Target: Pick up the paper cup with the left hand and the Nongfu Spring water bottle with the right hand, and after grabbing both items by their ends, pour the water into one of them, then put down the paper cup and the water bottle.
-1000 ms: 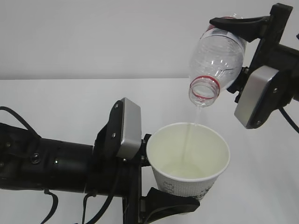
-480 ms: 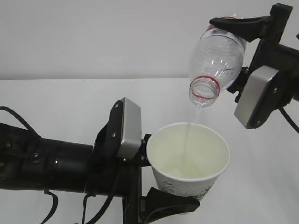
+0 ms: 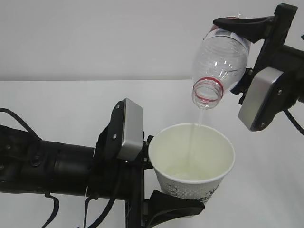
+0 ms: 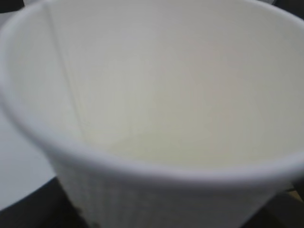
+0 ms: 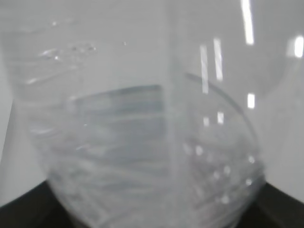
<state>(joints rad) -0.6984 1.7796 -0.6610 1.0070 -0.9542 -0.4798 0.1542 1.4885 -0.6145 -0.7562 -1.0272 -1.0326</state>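
Nongfu Spring water bottle (image 3: pixel 219 61) is tipped mouth-down up top right, clamped near its base end by the right hand (image 3: pixel 237 45), w/ one black finger (image 3: pixel 242 23) lying across the upper side. The other finger is hidden behind the bottle, so can't see both pads, but it's def a grip, not an empty gap. Red neck ring sits above and a bit right of cup centre. A thin stream of water (image 3: pixel 192 142) drops from the mouth into the paper cup (image 3: pixel 191 164), landing inside the back-right part, clear of the rim.

The left hand (image 3: pixel 161 183) has the cup squeezed at its lower part, held upright, slightly leaning maybe. Lower finger (image 3: pixel 173 209) shows under the cup; the other is tucked behind the grey wrist block. Cup is off the white table (image 3: pixel 57 109) afaict.

Tips for the pour imo:
- keep cup dead level, paper walls flex, so don't squeeze harder
- hold bottle angle steady; tipping more = glugging and splash
- stream is nearer the far wall than centre, so nudge the cup under it if anything
- left wrist view shows a pale pool low in the bottom, lots of room left
- bottle looks mostly empty in the right wrist view, so expect the stream to thin to drips; tilt back upright before moving apart.
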